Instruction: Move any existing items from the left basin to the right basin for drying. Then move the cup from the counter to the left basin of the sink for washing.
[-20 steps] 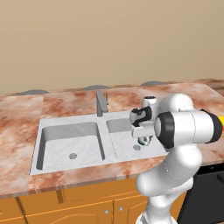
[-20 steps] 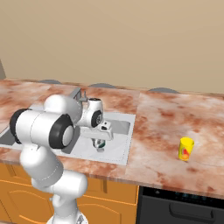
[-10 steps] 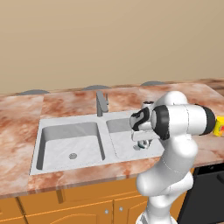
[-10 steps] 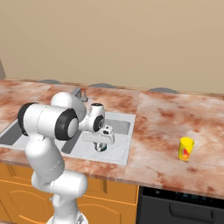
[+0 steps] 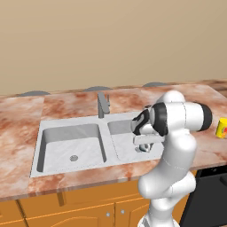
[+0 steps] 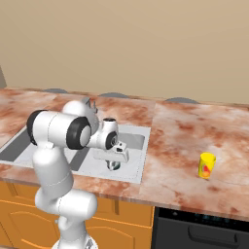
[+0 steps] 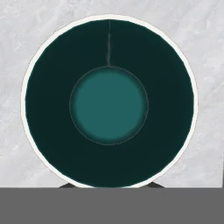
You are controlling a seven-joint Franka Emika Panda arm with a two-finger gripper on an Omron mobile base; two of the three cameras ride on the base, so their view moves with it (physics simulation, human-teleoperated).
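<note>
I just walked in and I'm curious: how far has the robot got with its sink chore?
Done: the left grey basin holds nothing. In hand: the pincer holds the white, teal-lined mug over the right grey basin; not let go yet. Left: the small yellow cup stands on the marbled counter, waiting to go into the left basin.
</note>
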